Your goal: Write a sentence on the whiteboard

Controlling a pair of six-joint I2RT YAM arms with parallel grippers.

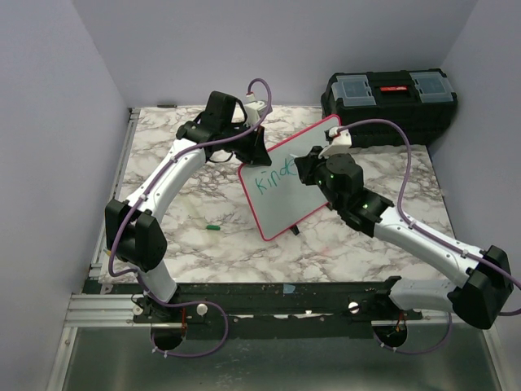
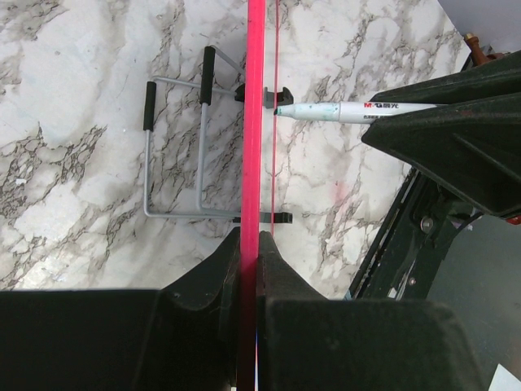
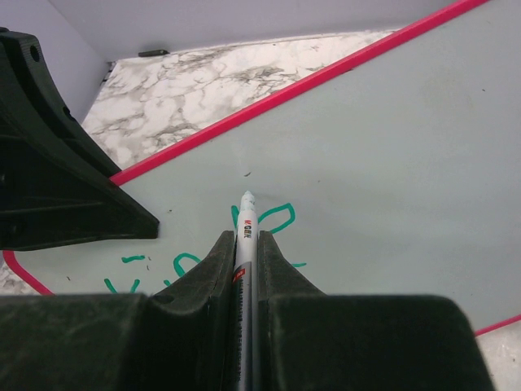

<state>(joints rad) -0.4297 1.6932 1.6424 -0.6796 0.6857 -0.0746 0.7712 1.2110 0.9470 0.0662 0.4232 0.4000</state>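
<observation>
The whiteboard (image 1: 286,191), white with a red-pink rim, is held tilted above the marble table. My left gripper (image 1: 259,147) is shut on its upper left rim; in the left wrist view the rim (image 2: 256,122) runs as a red line between my left gripper (image 2: 251,240) jaws. My right gripper (image 1: 313,167) is shut on a white marker (image 3: 247,216), whose tip rests against the board face (image 3: 391,147). The sentence (image 1: 273,179), in green, reads "Kind" up to the marker, and its strokes (image 3: 277,218) curl beside the tip. The marker (image 2: 358,112) meets the board from the right.
A black toolbox (image 1: 391,102) sits at the back right corner. A green marker cap (image 1: 212,227) lies on the table left of the board. A grey wire stand (image 2: 175,147) lies flat under the board. Purple walls close in both sides.
</observation>
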